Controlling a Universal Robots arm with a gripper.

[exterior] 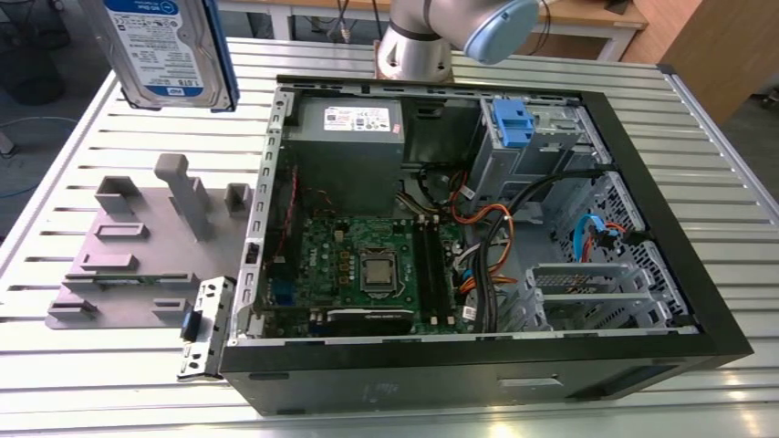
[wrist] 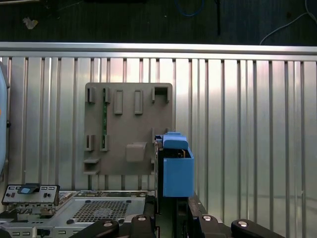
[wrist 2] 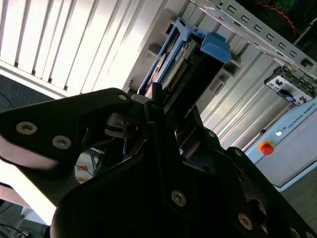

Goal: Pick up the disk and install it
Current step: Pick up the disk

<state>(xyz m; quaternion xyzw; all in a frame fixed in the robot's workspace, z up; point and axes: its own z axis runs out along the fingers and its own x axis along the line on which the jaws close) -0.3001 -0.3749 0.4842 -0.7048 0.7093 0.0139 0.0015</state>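
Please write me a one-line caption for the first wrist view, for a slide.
The tool holds the disk upright over the slatted metal table, near a grey holder plate.

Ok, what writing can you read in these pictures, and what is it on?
On the disk, the blue-and-white label: 1 TB and a maker's mark; fine print too small to read.
On the power supply, the white sticker: too small to read.
On the teach pendant with the red button: a maker's mark only, left unquoted.
Nothing else legible.

The slatted metal table point(exterior: 122, 392) carries an open computer case point(exterior: 487, 372) with a grey holder plate point(exterior: 137, 265) just beside it
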